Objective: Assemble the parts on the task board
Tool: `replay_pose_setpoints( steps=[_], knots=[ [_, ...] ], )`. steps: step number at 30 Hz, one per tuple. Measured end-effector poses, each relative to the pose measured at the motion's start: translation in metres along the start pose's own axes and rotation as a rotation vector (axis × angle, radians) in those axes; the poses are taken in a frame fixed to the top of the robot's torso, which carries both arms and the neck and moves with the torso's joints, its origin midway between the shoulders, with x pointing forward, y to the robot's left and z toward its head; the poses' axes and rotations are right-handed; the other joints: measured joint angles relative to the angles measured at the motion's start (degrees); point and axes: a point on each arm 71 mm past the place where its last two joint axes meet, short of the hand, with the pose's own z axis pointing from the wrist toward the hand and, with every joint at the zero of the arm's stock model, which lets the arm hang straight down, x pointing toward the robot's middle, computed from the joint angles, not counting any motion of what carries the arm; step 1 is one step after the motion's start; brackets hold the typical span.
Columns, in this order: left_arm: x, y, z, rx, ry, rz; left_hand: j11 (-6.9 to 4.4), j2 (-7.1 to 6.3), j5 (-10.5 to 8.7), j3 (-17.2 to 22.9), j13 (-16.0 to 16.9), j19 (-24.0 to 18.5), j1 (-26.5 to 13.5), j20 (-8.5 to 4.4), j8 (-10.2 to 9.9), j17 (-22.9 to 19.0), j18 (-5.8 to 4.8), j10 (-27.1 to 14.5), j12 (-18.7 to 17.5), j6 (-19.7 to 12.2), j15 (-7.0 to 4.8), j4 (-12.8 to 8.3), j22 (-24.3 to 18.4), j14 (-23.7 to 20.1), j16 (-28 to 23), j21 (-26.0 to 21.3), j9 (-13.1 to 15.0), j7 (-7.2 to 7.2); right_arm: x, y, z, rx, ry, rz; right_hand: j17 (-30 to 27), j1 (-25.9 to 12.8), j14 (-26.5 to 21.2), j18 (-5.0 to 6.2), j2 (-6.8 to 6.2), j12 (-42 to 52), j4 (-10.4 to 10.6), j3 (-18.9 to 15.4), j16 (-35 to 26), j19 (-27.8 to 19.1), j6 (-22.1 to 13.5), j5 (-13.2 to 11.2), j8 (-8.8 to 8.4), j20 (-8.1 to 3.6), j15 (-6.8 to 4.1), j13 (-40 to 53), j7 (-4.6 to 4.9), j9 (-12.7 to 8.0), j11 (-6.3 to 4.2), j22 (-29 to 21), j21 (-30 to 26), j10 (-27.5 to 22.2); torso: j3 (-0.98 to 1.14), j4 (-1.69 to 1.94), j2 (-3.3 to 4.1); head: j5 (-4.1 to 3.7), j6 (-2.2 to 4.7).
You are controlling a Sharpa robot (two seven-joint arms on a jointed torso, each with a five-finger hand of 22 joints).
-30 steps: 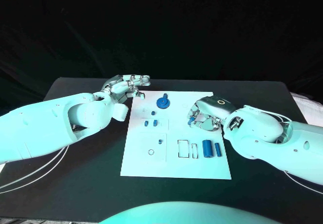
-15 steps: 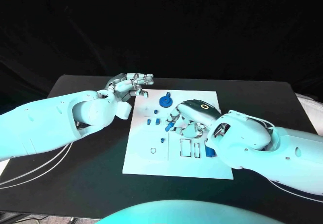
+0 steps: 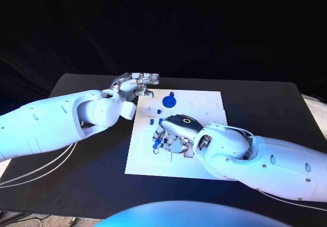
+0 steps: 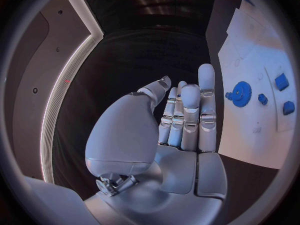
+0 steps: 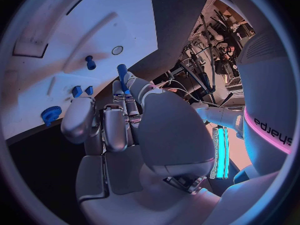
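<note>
Board (image 3: 204, 101): white plate lying flat at the middle of the black table (image 3: 272, 109), its near right part covered in the head view by the right arm. Gear (image 3: 167, 100): blue toothed wheel on the far part of the board, clear of both hands; the left wrist view shows it (image 4: 240, 93) on the board beside two small blue blocks (image 4: 281, 81). Left hand (image 3: 133, 85): raised over the table at the board's far left corner, holding nothing; the left wrist view shows its fingers (image 4: 187, 110) straight and close together, thumb alongside, nothing in the palm. Right hand (image 3: 172, 135): raised over the board's left-middle area, back of the hand up in the head view, so the grasp is hidden there. The right wrist view shows what the head view hides: a blue pin (image 5: 122, 77) pinched at the fingertips (image 5: 128, 85), standing out toward the board. The same view shows a blue peg (image 5: 90, 62) on the board, a small ring (image 5: 117, 50) near the board's edge, two small blue blocks and the gear at the far end. Small blue parts (image 3: 158, 141) show at the right hand's left side in the head view; which ones they are cannot be told.
</note>
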Motion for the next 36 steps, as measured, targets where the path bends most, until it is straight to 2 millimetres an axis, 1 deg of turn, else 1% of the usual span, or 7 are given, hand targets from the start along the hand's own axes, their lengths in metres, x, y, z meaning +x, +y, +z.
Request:
replay_pose_setpoints(
  steps=[4, 8, 15, 25, 36],
  knots=[
    [0.0, 0.0, 0.0, 0.0, 0.0, 0.0, 0.0, 0.0, 0.0, 0.0, 0.0, 0.0, 0.0, 0.0, 0.0, 0.0, 0.0, 0.0, 0.0, 0.0, 0.0, 0.0, 0.0, 0.0, 0.0, 0.0, 0.0, 0.0, 0.006, -0.002, 0.001, 0.004, 0.029, -0.003, 0.0, 0.0, 0.0, 0.0, -0.01, -0.1, -0.4, 0.4, 0.0, 0.0, 0.0, 0.0, -0.04, 0.0, 0.0, 0.0, 0.04, 0.0, 0.0, 0.0, 0.0, 0.0, 0.04, 0.03, 0.0, 0.2, -0.12],
    [0.0, 0.0, 0.0, 0.0, 0.0, 0.0, 0.0, 0.0, 0.0, 0.0, 0.0, 0.0, 0.0, 0.0, 0.0, 0.0, 0.01, 0.0, 0.0, 0.0, 0.0, 0.0, 0.0, 0.0, 0.0, 0.0, 0.0, 0.0, 0.01, -0.004, 0.001, 0.009, 0.054, -0.012, 0.0, -0.2, 0.0, 0.0, -0.16, -0.2, -0.4, 0.3, 0.0, 0.0, 0.1, 0.3, -0.14, 0.0, 0.0, 0.0, 0.14, 0.1, 0.0, 0.0, 0.0, 0.0, 0.1, 0.03, -0.02, 0.23, -0.19],
    [0.0, 0.0, 0.0, 0.0, 0.0, 0.0, 0.0, 0.0, 0.0, -0.2, 0.0, 0.0, 0.0, 0.0, 0.0, 0.0, 0.0, 0.0, 0.0, 0.0, 0.0, -0.2, 0.0, 0.0, 0.0, -0.2, 0.0, 0.0, 0.014, -0.004, 0.002, 0.011, 0.078, -0.03, 0.0, -0.3, 0.0, 0.0, -0.31, -0.4, -0.2, 0.5, 0.0, 0.0, 0.1, 0.3, -0.33, 0.0, 0.0, 0.0, 0.16, 0.1, 0.0, 0.0, 0.0, 0.0, 0.1, -0.07, -0.02, 0.34, -0.23],
    [0.0, 0.0, 0.0, 0.0, 0.002, -0.001, 0.0, 0.0, 0.0, -0.2, 0.0, 0.0, 0.0, 0.0, 0.0, 0.0, 0.0, 0.0, 0.0, 0.0, 0.0, -0.2, 0.0, 0.0, 0.0, -0.2, 0.0, 0.0, 0.014, -0.004, 0.005, 0.024, 0.077, -0.065, 0.0, -0.8, 0.0, 0.0, -0.74, -0.5, -0.2, 0.5, 0.0, 0.0, 0.0, 0.3, -0.24, 0.0, 0.0, 0.0, 0.25, 0.1, 0.0, 0.0, 0.0, 0.0, 0.13, -0.05, -0.02, 0.47, -0.48],
    [0.0, 0.0, 0.0, -0.001, 0.003, -0.001, 0.0, 0.0, 0.0, -0.2, 0.0, 0.0, 0.0, 0.0, 0.0, 0.0, 0.01, 0.0, 0.0, 0.0, 0.01, -0.2, 0.0, 0.0, 0.0, -0.2, 0.0, 0.0, 0.017, -0.001, 0.008, 0.033, 0.077, -0.092, -0.1, -1.1, 0.0, 0.0, -0.51, -0.5, -0.2, 0.5, 0.0, 0.0, -0.1, 0.3, -0.23, 0.0, 0.0, 0.0, 0.32, 0.1, 0.0, 0.0, 0.0, 0.0, 0.11, -0.03, -0.02, 0.5, -0.63]
  ],
)
